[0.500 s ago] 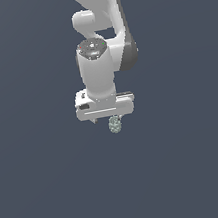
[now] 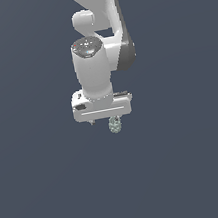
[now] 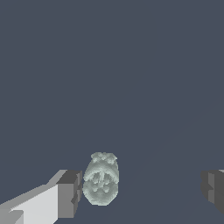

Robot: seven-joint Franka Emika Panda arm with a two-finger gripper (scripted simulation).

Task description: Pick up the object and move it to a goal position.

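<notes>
The object (image 3: 101,178) is a small pale grey-green knobbly oval lump on the dark grey floor. In the wrist view it lies between my two fingers, right beside one finger pad (image 3: 70,193) and far from the other finger (image 3: 212,189). My gripper (image 3: 141,192) is open, with a wide gap. In the exterior view the white gripper (image 2: 105,121) hangs straight down over the object (image 2: 115,124), which peeks out just under the hand's lower edge. The fingers are mostly hidden by the hand there.
The plain dark grey floor (image 2: 192,167) stretches all around. The white arm (image 2: 95,22) rises behind the hand. Nothing else shows.
</notes>
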